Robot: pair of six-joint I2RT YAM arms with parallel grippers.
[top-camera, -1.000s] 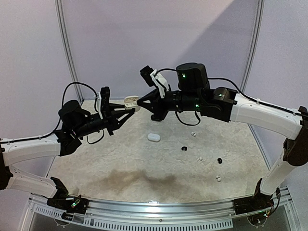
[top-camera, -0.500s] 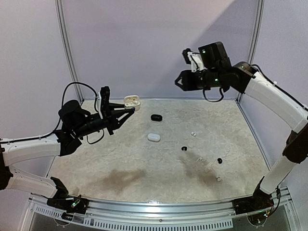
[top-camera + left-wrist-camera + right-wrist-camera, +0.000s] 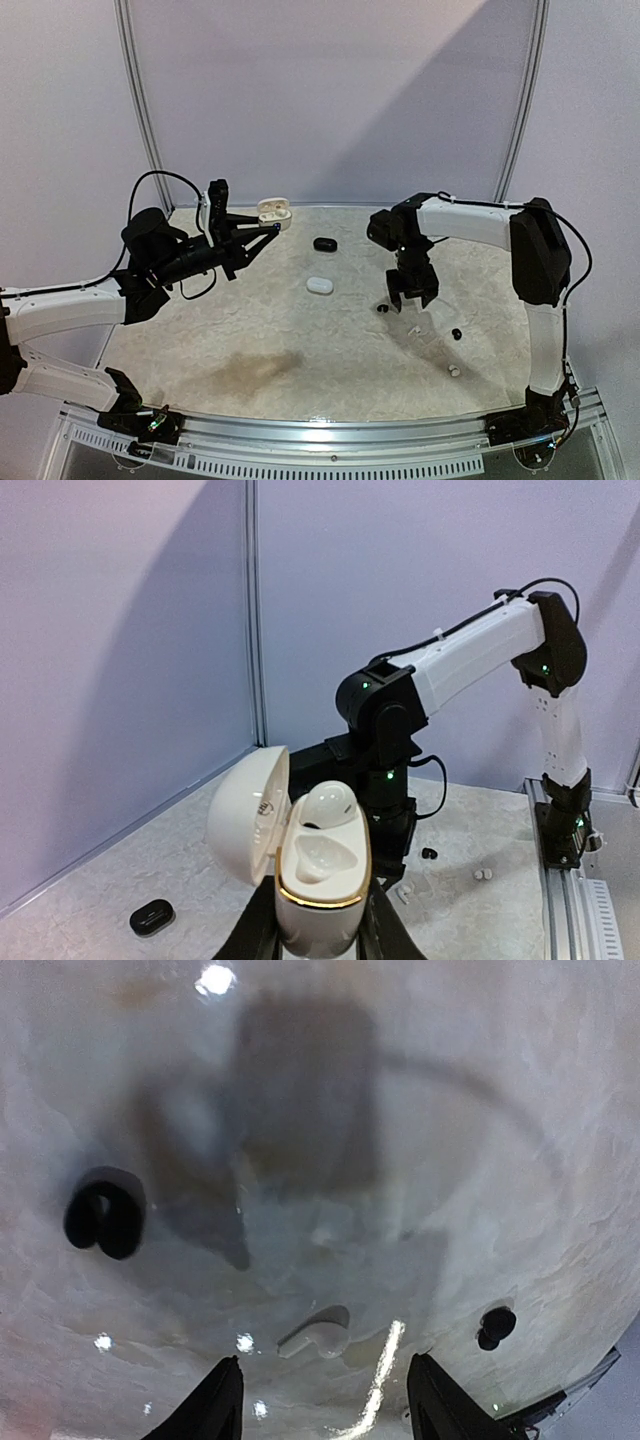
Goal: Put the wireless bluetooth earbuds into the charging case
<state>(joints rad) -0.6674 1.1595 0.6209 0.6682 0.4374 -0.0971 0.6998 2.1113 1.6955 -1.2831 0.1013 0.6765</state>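
The wireless bluetooth earbuds (image 3: 413,329) are mostly loose on the right half of the worktop (image 3: 250,330). A black earbud (image 3: 382,309) lies just left of the right gripper (image 3: 411,296), and a white one lies just on the near side of it. A second black earbud (image 3: 456,334) is further right, and another white earbud (image 3: 454,371) sits toward the near edge.

One earbud is already home. In the left wrist view a seated white bud (image 3: 330,804) fills the far cup of the open white charging case (image 3: 318,895), while the near cup (image 3: 312,860) beside it is empty. The left gripper (image 3: 268,229) is clenched on the base of that case and holds it in the air over the far left of the worktop, lid tipped back.

The right gripper hangs low over the loose buds, jaws parted and nothing between them. Its wrist view shows a white earbud (image 3: 318,1337) lying just beyond the fingertips (image 3: 215,1405), roughly centred between them.

A closed white case (image 3: 319,285) and a black case (image 3: 324,244) rest mid-worktop, well apart from both grippers.

I judge the task to be early. One bud is in, picking up a second white bud looks like the step in hand, and the other buds remain.
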